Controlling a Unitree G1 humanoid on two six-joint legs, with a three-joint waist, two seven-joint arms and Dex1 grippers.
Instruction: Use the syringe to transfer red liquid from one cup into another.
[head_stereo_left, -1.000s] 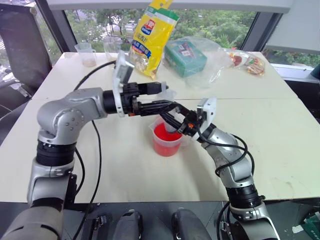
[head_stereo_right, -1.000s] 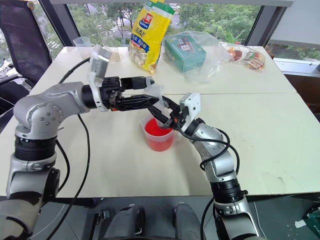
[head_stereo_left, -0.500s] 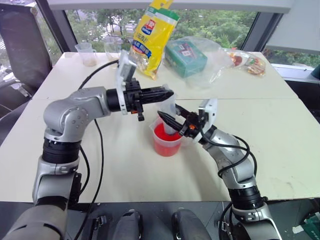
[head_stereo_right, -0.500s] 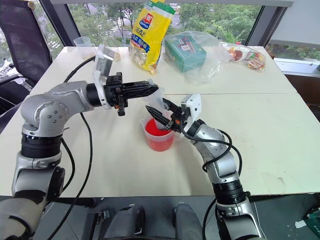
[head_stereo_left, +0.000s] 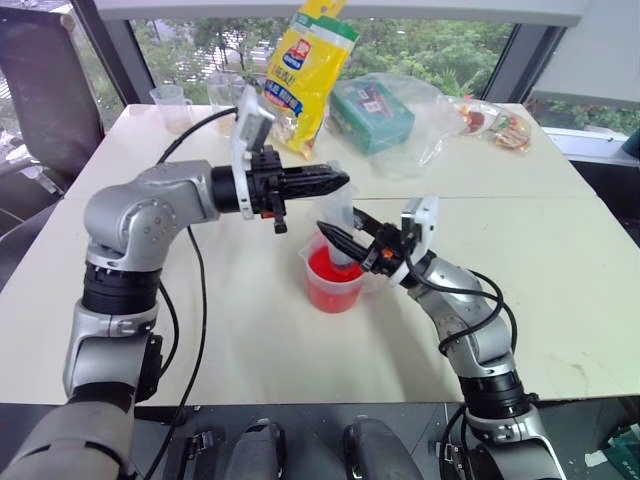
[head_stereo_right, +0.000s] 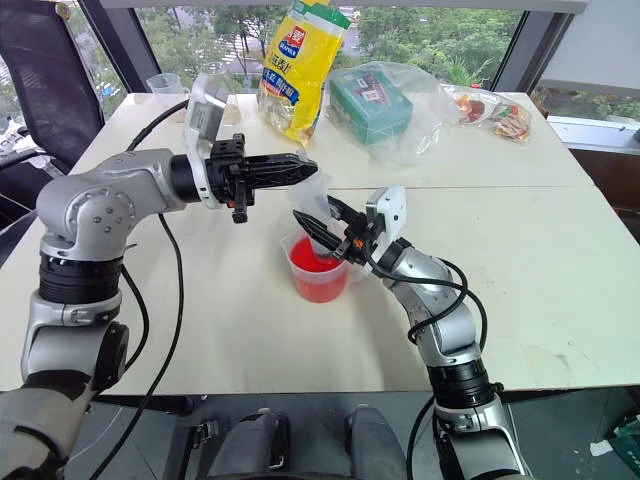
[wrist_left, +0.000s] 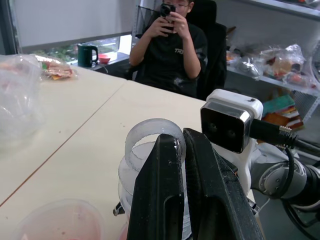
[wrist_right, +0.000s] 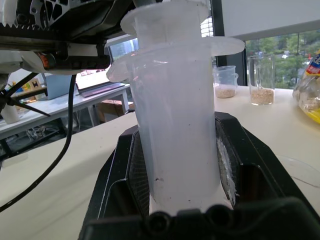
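Office, big windows (head_stereo_left: 180, 50), office chair (head_stereo_left: 40, 90), cluttered shelves (wrist_left: 280, 65), laptop desk (wrist_right: 95, 92), seated person (wrist_left: 172, 47)

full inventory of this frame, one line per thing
syringe: 1, clear, held upright over the measuring cup
measuring cup: 1, clear, table centre
red liquid: fills the measuring cup
small cups: 2, clear with brownish contents, table's far left corner
snack bag: 1, yellow, standing at the far edge
box: 1, teal, in a clear plastic bag beside the snack bag
snack packet: 1, clear with red, far right
table: 1, cream
person: 1, black shirt, seated past the table
left gripper: black, shut on the syringe's plunger top
right gripper: black, shut on the syringe's barrel
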